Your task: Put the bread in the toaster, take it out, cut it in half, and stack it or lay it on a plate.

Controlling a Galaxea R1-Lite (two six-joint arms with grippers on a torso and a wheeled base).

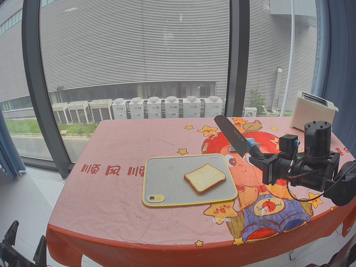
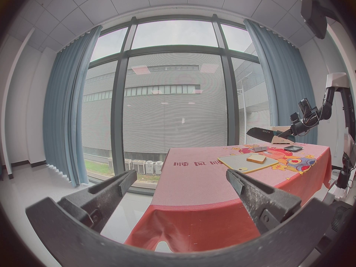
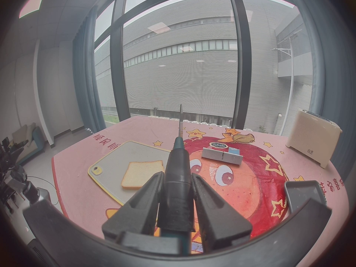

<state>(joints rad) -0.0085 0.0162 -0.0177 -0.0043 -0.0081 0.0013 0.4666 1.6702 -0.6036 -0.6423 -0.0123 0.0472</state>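
Your bread (image 1: 204,177), a pale uncut slice with a brown crust, lies flat on the grey cutting board (image 1: 163,175), your right gripper (image 3: 177,175) clamps the black knife (image 1: 231,134) by its handle beside it, your left gripper (image 2: 181,174) hangs spread open, and the right wrist view catches a dark tray (image 3: 304,191) near the toaster (image 3: 313,138).

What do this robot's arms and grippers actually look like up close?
Both grippers are matt black. The left gripper has two thick wedge-shaped fingers, scuffed and dusty. The right gripper matches; the right arm carries a round black housing, a small black box, thin black cables and a green light.
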